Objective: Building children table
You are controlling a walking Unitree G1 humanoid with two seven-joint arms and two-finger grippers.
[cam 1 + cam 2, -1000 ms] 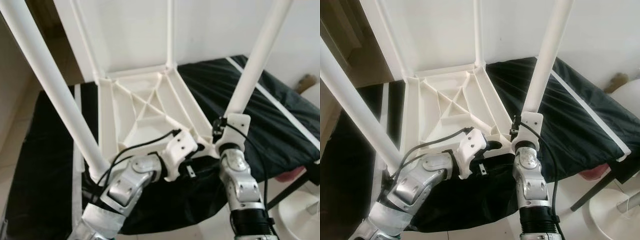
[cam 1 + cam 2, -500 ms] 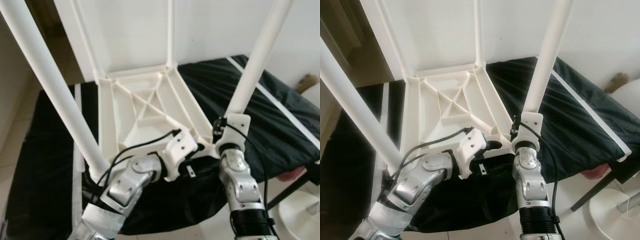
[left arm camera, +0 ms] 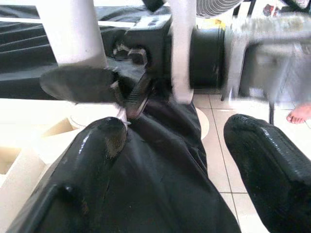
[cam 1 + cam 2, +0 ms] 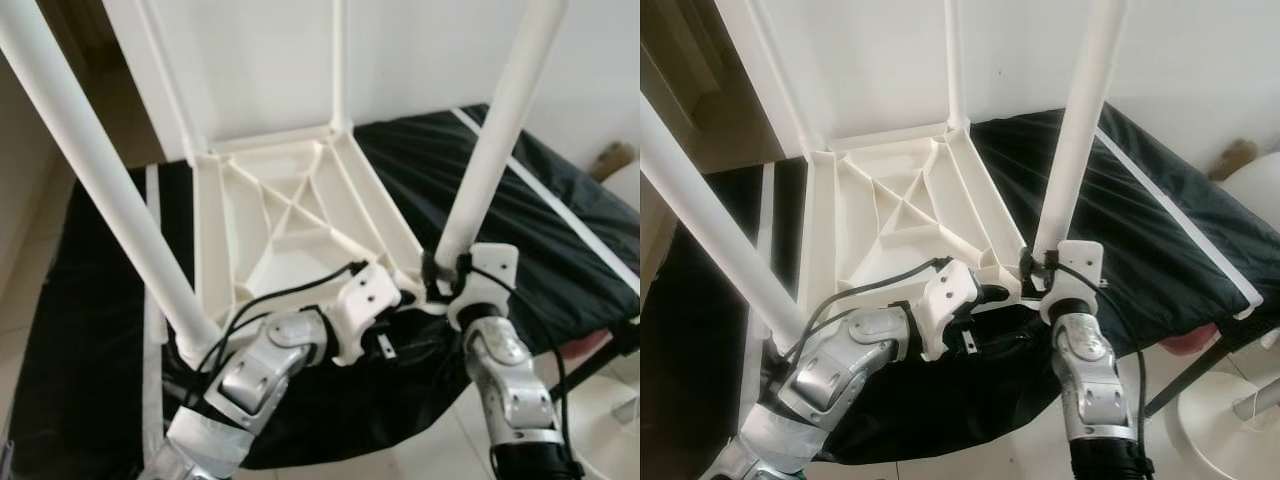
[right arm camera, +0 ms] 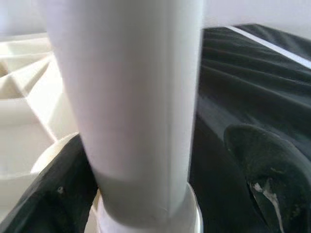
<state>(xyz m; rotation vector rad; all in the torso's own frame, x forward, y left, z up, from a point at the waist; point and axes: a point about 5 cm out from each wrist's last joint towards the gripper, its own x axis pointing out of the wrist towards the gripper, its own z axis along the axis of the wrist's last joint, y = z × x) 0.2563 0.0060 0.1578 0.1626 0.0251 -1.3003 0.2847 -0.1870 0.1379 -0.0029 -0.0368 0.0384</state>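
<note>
A white plastic children's table (image 4: 290,215) lies upside down on a black cloth. Its front right leg (image 4: 495,130) stands nearly upright in the corner socket, and the front left leg (image 4: 100,180) slants toward me. My right gripper (image 4: 440,270) is at the base of the right leg. In the right wrist view the gripper (image 5: 153,136) straddles that leg (image 5: 131,97): one finger lies against it, the other stands a little off. My left gripper (image 3: 180,141) is open just below the table's front edge near that corner, with only black cloth between its fingers.
The black cloth (image 4: 560,220) covers a low platform that drops off just in front of me. A white wall stands behind. A white round base (image 4: 1230,420) and dark bars sit on the tile floor at lower right. A person's foot (image 3: 301,114) shows on the tiles.
My right wrist has shifted slightly right. The right leg now stands straighter with its base lower at the corner. The left arm has barely moved.
</note>
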